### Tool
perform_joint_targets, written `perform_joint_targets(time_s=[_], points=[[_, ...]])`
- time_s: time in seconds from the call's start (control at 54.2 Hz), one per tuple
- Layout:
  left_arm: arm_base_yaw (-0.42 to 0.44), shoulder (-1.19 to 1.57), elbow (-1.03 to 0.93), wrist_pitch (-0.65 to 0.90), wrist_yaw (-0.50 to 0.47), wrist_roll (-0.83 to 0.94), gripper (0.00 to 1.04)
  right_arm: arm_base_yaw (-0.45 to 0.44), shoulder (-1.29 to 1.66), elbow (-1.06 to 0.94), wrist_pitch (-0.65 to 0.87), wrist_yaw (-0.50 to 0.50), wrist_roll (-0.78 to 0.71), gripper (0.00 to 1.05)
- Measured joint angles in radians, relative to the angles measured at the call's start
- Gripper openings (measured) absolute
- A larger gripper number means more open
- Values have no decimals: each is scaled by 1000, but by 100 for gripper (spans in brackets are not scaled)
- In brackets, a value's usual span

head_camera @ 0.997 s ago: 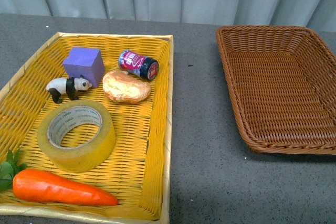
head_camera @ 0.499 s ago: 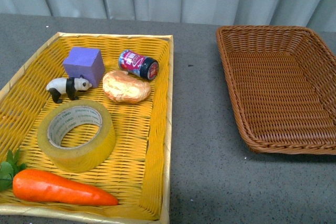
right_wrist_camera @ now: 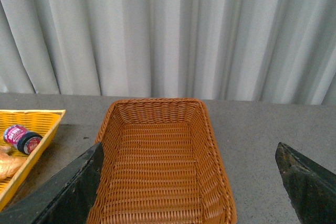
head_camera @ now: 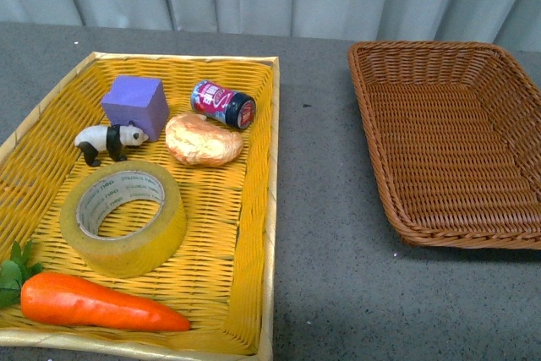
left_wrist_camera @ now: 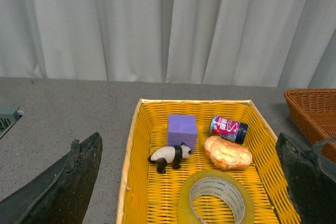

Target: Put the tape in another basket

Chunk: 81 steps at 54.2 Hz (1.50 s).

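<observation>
Reaching is in hand: the roll of yellowish translucent packing tape (left_wrist_camera: pixel 184 208) is seen flat in the bright yellow woven tray (left_wrist_camera: pixel 131 156), below and ahead of the left pincer (left_wrist_camera: pixel 189 136), spread wide like the right pincer (right_wrist_camera: pixel 188 145). A descent astride its wall is called for

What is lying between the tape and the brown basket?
In the front view, only the yellow basket's right wall and bare grey table separate the tape from the brown basket.

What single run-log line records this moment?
stage: not started | tape: flat in yellow basket | brown basket: empty | left gripper: open | right gripper: open
</observation>
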Motion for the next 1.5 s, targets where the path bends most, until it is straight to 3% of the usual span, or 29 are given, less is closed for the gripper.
perform_joint_targets(time_s=[0.905, 0.96, 1.016, 1.348, 1.496], points=[[3, 13, 6, -25, 10, -16, 98, 0, 0, 0, 0, 0, 0, 96], [8, 101, 51, -141, 38, -64, 98, 0, 0, 0, 0, 0, 0, 96], [11, 206, 66, -143, 45, -101, 98, 0, 0, 0, 0, 0, 0, 96], [13, 981, 219, 341, 99, -167, 98, 0, -1, 0, 0, 0, 0, 96], [31, 1347, 346, 377, 124, -179, 98, 0, -1, 0, 0, 0, 0, 96]])
